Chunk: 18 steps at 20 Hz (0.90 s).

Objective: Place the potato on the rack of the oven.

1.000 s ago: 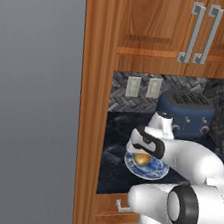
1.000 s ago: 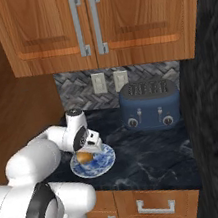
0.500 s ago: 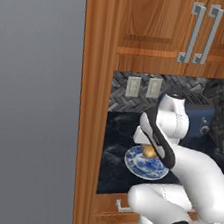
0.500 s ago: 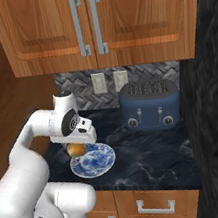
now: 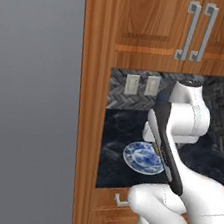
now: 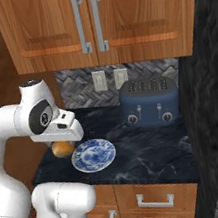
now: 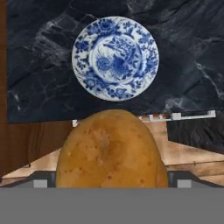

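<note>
Closest to me in the hand view, the potato (image 7: 112, 151) sits right up against the camera between the gripper's (image 7: 112, 181) tips, and I read the jaws as spread wide around it, clamped on its sides. From the right base view I see the same golden lump (image 6: 63, 148) tucked under the white hand, lifted clear of the dark marbled counter (image 6: 155, 156) and off to the left of the blue-and-white plate (image 6: 93, 155). The plate lies bare and flat on the counter; in the hand view it lies beyond the potato (image 7: 115, 57), near the counter's front edge. Further back stands a blue toaster (image 6: 150, 101) against the herringbone backsplash (image 6: 77, 88), with two wall outlets (image 6: 109, 80) to the left of it. Highest and farthest, wooden cabinet doors (image 6: 90, 18) carry paired metal handles.
</note>
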Tool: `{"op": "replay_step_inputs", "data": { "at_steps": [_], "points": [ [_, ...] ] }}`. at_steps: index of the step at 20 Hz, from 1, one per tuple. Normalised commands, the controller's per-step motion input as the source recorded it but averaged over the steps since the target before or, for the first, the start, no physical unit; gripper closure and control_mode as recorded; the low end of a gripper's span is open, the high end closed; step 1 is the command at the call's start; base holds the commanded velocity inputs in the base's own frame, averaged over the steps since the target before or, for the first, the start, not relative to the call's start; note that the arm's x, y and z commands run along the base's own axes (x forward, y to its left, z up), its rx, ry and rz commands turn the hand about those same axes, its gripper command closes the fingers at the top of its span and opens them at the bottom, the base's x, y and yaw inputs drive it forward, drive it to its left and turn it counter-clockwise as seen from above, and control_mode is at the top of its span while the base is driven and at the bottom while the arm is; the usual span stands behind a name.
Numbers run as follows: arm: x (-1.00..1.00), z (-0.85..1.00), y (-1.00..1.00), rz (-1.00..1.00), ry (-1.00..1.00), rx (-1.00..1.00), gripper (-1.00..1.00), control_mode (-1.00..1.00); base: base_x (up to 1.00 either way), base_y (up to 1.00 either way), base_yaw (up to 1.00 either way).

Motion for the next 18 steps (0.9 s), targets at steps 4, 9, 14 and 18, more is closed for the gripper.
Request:
{"op": "replay_step_inputs", "data": {
  "at_steps": [4,9,14,18],
  "points": [
    [0.0,0.0,0.0,0.0,0.0,0.0,1.0,1.0,-1.0,-0.16,-0.01],
    [0.0,0.0,0.0,0.0,0.0,0.0,1.0,1.0,-1.0,-0.19,0.08],
    [0.0,0.0,0.0,0.0,0.0,0.0,1.0,1.0,-0.92,0.14,0.5],
    [0.0,0.0,0.0,0.0,0.0,0.0,1.0,1.0,-0.56,0.64,0.68]
  ]
}}
